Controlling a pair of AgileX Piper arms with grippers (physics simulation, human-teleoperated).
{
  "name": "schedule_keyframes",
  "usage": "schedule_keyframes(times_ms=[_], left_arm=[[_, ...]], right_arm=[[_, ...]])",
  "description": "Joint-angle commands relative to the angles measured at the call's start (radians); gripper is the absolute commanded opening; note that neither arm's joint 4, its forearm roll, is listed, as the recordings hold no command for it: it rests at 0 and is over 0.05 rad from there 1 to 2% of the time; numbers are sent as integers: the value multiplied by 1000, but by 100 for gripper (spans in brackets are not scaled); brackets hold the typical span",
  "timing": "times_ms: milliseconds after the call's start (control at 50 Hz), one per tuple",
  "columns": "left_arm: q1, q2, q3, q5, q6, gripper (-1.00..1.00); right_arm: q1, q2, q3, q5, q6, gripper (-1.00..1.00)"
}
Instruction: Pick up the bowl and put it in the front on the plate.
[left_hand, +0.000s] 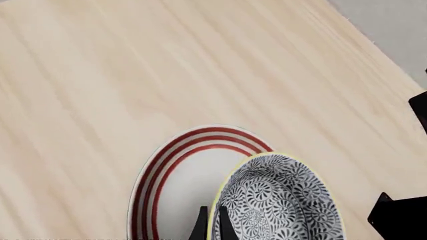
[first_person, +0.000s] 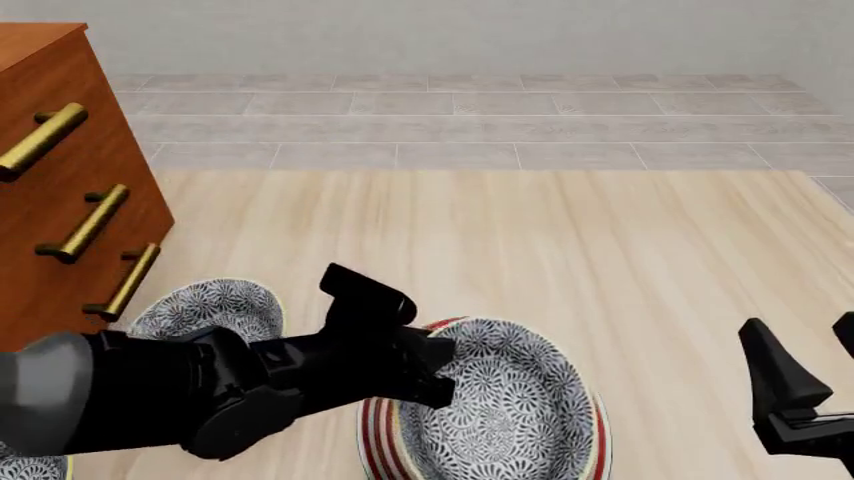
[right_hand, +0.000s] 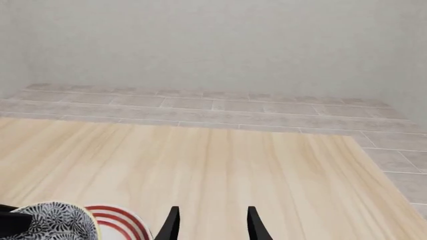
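The blue-and-white floral bowl (first_person: 514, 415) sits over the white plate with red rings (first_person: 378, 440) at the table's front. Whether it rests on the plate or hangs just above it, I cannot tell. My left gripper (first_person: 430, 362) is shut on the bowl's far-left rim. In the left wrist view its fingers (left_hand: 201, 225) pinch the rim of the bowl (left_hand: 283, 200), which covers one side of the plate (left_hand: 175, 175). My right gripper (first_person: 801, 335) stands open at the front right, apart from both. Its wrist view shows the open gripper (right_hand: 210, 214), the bowl (right_hand: 50, 221) and the plate (right_hand: 123, 222).
A second floral bowl (first_person: 214, 305) sits left of the plate, partly behind my left arm. A third bowl (first_person: 27, 466) peeks in at the bottom left corner. A wooden dresser (first_person: 60, 170) with brass handles stands at the far left. The table's (first_person: 534, 240) far edge meets a tiled floor.
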Motion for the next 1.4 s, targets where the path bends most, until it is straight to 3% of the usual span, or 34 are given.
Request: schedule_keyframes(times_ms=[20,520,560,800,1160,1400], left_arm=[[2,63,25,-81,-31,-100],[75,220,14,-190,-17,-100],[90,244,2,-188,11,-100],[84,301,7,-229,7,-100],[64,295,17,-224,22,-100],[60,213,17,-157,40,-100]], right_arm=[[0,7,0,-6,1,100],[-1,8,0,-7,0,100],[-1,11,0,-9,1,100],[-1,14,0,-11,0,100],[-3,6,0,-5,1,100],[-2,5,0,-3,2,100]])
